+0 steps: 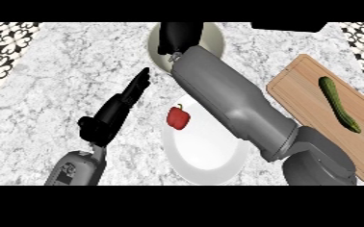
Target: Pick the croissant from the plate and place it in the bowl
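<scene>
Seen from the head view: the right hand (177,37) hangs over the bowl (213,38) at the far edge of the counter (64,67), its fingers too dark to read, the croissant nowhere visible (perhaps hidden beneath the hand). The left hand (121,103) rests with fingers straight, left of the white plate (206,158), which carries a red pepper (177,118). A cucumber (338,103) lies on the cutting board (302,89) at right.
</scene>
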